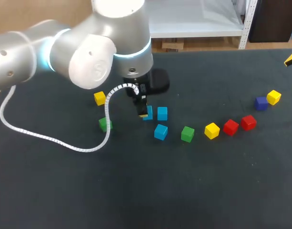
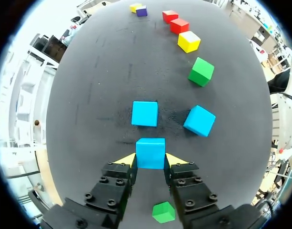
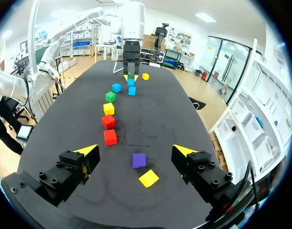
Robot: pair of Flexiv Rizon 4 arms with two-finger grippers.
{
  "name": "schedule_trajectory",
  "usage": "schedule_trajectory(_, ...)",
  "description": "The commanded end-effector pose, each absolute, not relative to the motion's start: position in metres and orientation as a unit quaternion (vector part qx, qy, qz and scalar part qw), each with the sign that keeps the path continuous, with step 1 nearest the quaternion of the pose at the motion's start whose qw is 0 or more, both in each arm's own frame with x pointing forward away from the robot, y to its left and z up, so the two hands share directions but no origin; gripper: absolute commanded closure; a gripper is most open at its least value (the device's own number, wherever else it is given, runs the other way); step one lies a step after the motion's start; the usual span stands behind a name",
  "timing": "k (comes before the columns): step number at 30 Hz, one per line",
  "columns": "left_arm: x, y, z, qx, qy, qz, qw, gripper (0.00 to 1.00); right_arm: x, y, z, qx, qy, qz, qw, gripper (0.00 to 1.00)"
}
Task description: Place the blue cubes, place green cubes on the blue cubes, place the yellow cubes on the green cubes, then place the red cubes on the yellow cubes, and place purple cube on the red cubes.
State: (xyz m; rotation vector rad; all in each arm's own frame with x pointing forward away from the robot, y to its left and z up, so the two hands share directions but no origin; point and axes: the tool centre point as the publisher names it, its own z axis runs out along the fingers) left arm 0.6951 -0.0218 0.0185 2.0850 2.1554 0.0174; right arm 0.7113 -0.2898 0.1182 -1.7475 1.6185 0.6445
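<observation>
Head view shows the dark worktop (image 1: 207,191) with the left arm (image 1: 88,52) over its middle, the left gripper (image 2: 150,160) closed on a blue cube (image 2: 150,151) near two other blue cubes (image 2: 145,113), while the right wrist view shows the right gripper (image 3: 136,152) wide open, the purple cube (image 3: 139,160) ahead between its fingers, touching neither.

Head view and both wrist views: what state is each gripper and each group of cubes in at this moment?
left gripper: fingers shut on blue cube.
right gripper: fingers open, empty.
other two blue cubes: loose, unstacked.
green cubes: loose, unstacked.
yellow cubes: loose, unstacked.
red cubes: loose, unstacked.
purple cube: loose, nothing on it.
</observation>
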Motion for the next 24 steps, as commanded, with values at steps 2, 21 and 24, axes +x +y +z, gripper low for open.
schedule_trajectory(2,0.7007,-0.0272,0.0141,0.695,0.716,0.009,0.063,1.00,0.7095,-0.2895,0.1184,-0.668,0.619,0.245,0.332,0.00)
schedule_trajectory(21,0.7064,-0.0259,0.0061,0.700,0.712,0.022,0.053,1.00,0.7095,-0.2895,0.1184,-0.668,0.619,0.245,0.332,0.00)
schedule_trajectory(24,0.7064,-0.0260,0.0056,0.700,0.712,0.022,0.052,1.00,0.7095,-0.2895,0.1184,-0.668,0.619,0.245,0.332,0.00)
